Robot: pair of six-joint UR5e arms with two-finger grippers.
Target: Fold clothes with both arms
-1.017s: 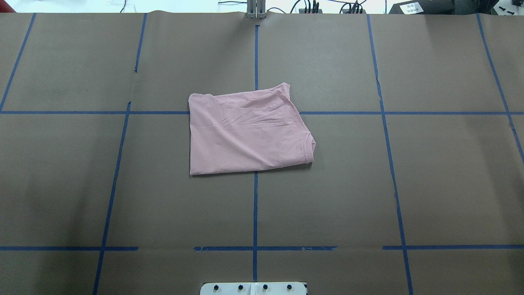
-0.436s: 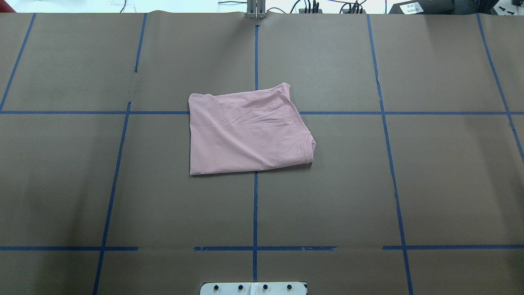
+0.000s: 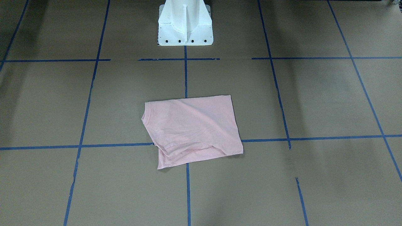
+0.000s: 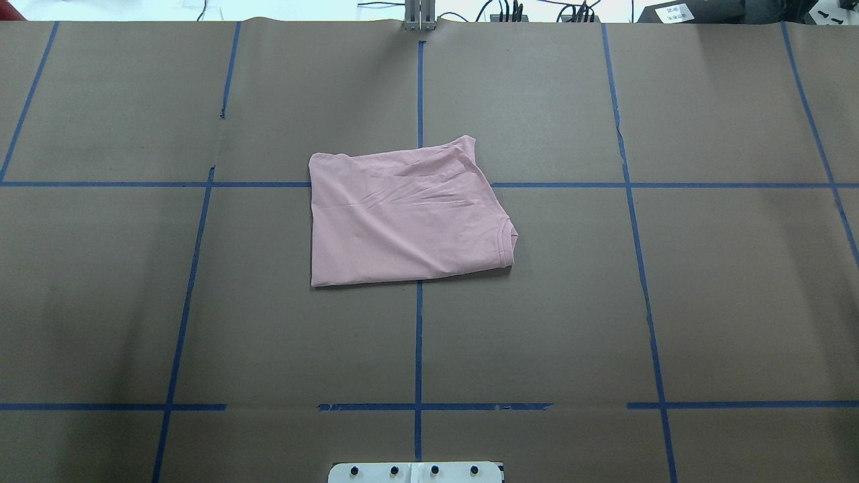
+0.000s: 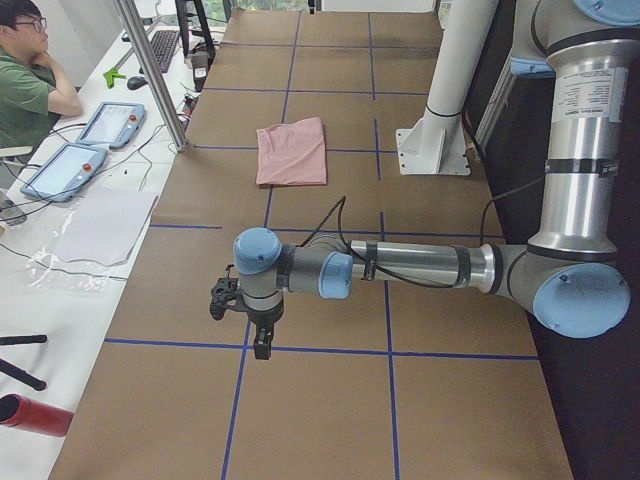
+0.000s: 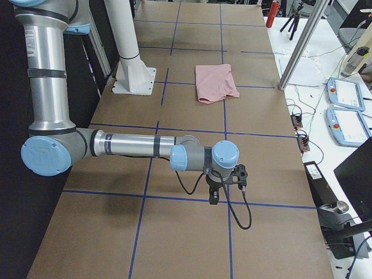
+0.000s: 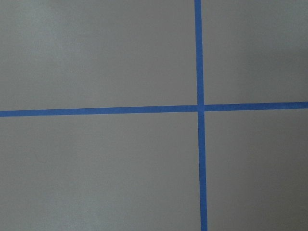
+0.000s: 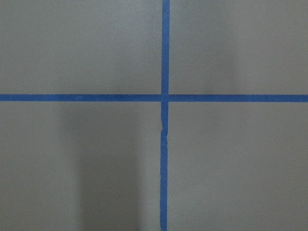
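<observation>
The pale pink T-shirt [image 4: 402,215] lies folded into a rough rectangle at the table's middle, collar at its right edge; its drawing is hidden. It also shows in the front-facing view [image 3: 191,128], the left view [image 5: 292,152] and the right view [image 6: 215,82]. Both arms are stretched out far from it, toward the table's ends. The left gripper [image 5: 262,343] hangs over a tape crossing and shows only in the left view. The right gripper [image 6: 213,197] shows only in the right view. I cannot tell whether either is open or shut. Both wrist views show only paper and blue tape.
Brown paper with a blue tape grid [image 4: 419,335] covers the table. The white pedestal base [image 3: 185,28] stands at the robot's side. An operator [image 5: 25,90] sits by tablets [image 5: 60,170] beyond the far edge. A metal post [image 5: 150,70] stands there too.
</observation>
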